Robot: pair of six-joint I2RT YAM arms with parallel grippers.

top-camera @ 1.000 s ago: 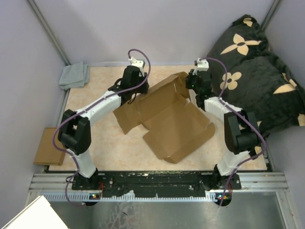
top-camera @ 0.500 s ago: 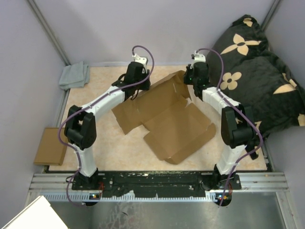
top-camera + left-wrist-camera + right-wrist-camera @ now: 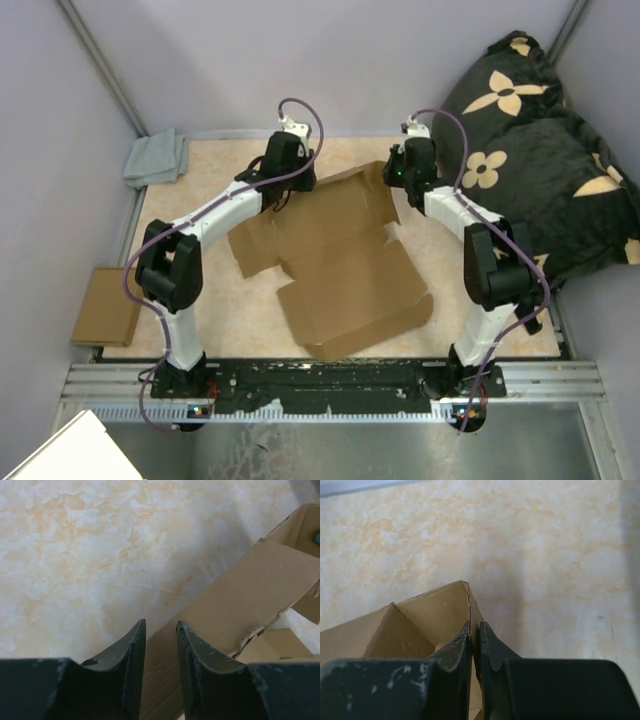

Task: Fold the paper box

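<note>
Now that the box (image 3: 340, 270) has slid leftward and nearer across the table (image 3: 240, 330) (mostly flat, far wall raised), folding seems barely begun. The right gripper (image 3: 475, 630) stays pinched on that wall's corner, while the left gripper (image 3: 160, 630) holds its jaws apart, perhaps grazing a flap.

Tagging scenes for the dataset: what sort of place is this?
Probably a lab robot cell: robot arms bolted to an aluminium rail, plain grey walls enclosing a marbled tabletop.

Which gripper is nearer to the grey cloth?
Left. The left gripper is over the box at its far left edge, toward the cloth; the right gripper pinches its far right corner, farther away.
</note>
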